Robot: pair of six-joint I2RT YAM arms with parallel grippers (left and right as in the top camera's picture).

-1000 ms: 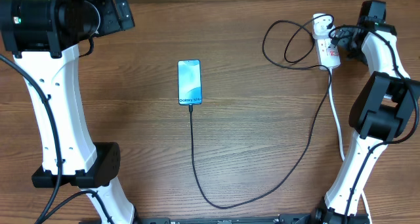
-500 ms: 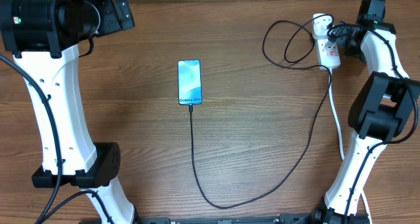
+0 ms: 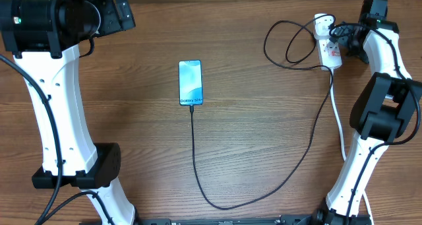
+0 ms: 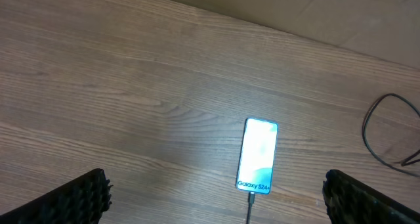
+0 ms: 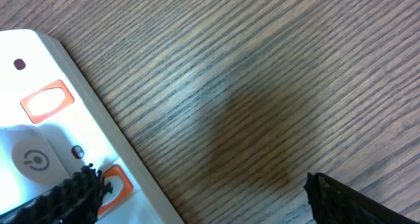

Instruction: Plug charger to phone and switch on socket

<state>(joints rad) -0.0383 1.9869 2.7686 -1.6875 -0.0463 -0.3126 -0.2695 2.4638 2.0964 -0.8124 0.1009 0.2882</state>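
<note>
The phone [image 3: 190,82] lies flat mid-table with its teal screen lit; it also shows in the left wrist view [image 4: 258,156]. The charger's black cable [image 3: 193,152] runs from the phone's bottom edge in a long loop to the round white adapter [image 3: 322,26] on the socket [image 3: 330,52], a white power strip at the far right. In the right wrist view the socket [image 5: 39,145] shows orange-red switches. My right gripper [image 5: 203,198] is open, one finger over a switch [image 5: 110,186]. My left gripper [image 4: 216,198] is open, raised above the table near the phone.
The socket's white cord [image 3: 339,119] trails toward the table's front right, beside my right arm's base. The black cable coils in a loop [image 3: 290,43] left of the socket. A pale wall edge [image 4: 315,14] borders the table's far side.
The right gripper shifted very slightly at the socket. Nothing else has moved.
</note>
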